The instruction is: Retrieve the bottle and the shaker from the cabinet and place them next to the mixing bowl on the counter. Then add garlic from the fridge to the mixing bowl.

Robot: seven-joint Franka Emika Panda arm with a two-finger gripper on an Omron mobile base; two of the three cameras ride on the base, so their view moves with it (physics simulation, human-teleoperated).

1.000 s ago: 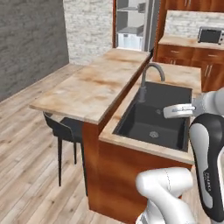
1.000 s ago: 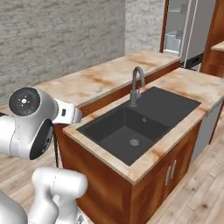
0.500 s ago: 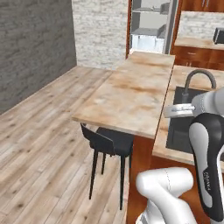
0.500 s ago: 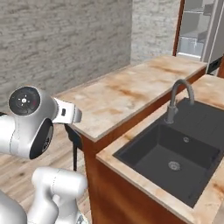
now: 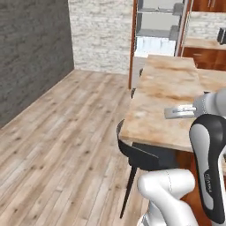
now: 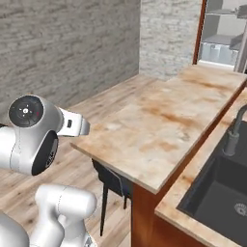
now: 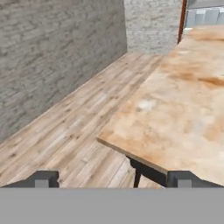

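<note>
My gripper (image 7: 113, 179) is open, its two dark fingertips (image 7: 42, 178) far apart with nothing between them. It hangs in the air just off the near corner of the marble-topped island counter (image 7: 183, 100), over the wooden floor. In the left base view the hand (image 5: 178, 111) sticks out leftwards above the counter (image 5: 163, 97). The fridge (image 5: 156, 26) stands with its shelves showing at the far end of the island, also visible as the fridge (image 6: 221, 34) at the top right. The bottle, shaker, mixing bowl and garlic are out of view.
A black stool (image 5: 137, 155) is tucked under the island's near edge; its seat (image 6: 112, 179) shows below the counter (image 6: 159, 120). A dark sink (image 6: 217, 193) with a faucet (image 6: 236, 130) lies at the right. Wooden floor (image 5: 57, 145) and grey brick wall (image 7: 52, 52) lie to the left.
The whole picture has shifted: the base has moved, so the sink slid off to the right and the floor and brick wall came in. The gripper stays open.
</note>
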